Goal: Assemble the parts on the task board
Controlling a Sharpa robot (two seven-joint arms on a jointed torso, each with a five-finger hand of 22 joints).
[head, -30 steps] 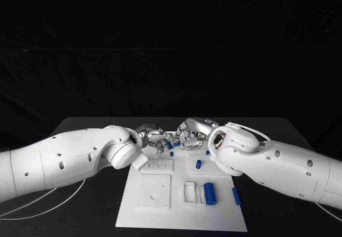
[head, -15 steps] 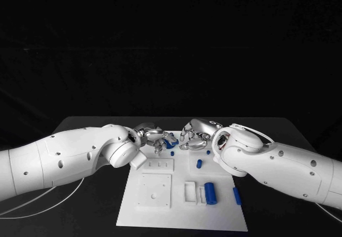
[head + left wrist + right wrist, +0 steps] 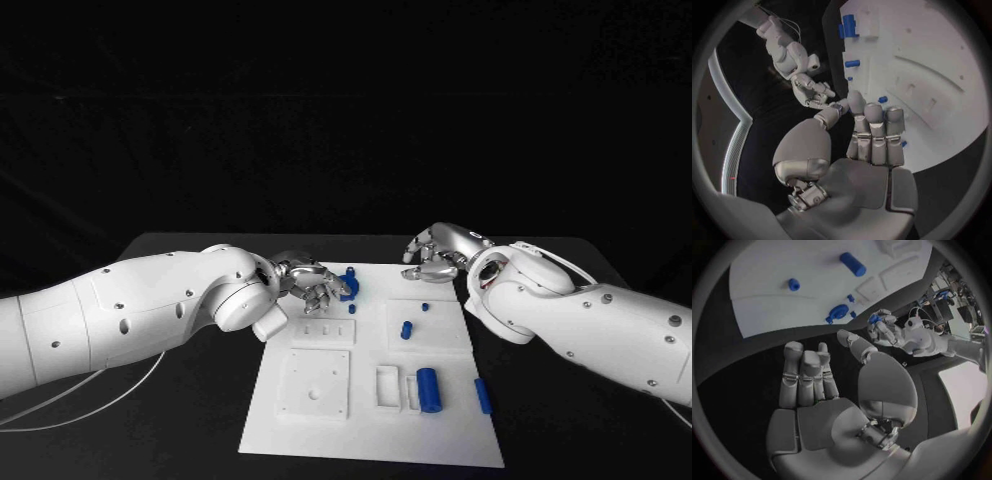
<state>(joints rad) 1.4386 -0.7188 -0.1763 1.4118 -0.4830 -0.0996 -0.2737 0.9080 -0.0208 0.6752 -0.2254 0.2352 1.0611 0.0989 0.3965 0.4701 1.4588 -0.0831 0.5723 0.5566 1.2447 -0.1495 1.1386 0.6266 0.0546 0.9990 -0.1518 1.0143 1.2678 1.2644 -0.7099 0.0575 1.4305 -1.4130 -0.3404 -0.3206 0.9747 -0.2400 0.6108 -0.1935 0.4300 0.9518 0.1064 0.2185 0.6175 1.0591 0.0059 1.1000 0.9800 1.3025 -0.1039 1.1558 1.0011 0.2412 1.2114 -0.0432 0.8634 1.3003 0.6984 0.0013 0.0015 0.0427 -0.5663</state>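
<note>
1. The left robot hand [image 3: 310, 283] is reaching over the far left corner of the white task board [image 3: 368, 440] and is pinching a small blue part [image 3: 348, 284] in its fingertips.
2. To do this step well, I think the hand should keep the part standing straight, line it up over its hole, and push down slowly.
3. A big blue cylinder [image 3: 427, 389] is lying on the near side of the board, and a thin blue peg [image 3: 482, 396] is lying just to its right.
4. The right robot hand [image 3: 437, 256] is hanging over the black tabletop [image 3: 577, 440] past the far right corner, fingers apart, holding nothing.
5. The hole under the left fingers is hidden, so I cannot tell if the part is touching the board.
</note>
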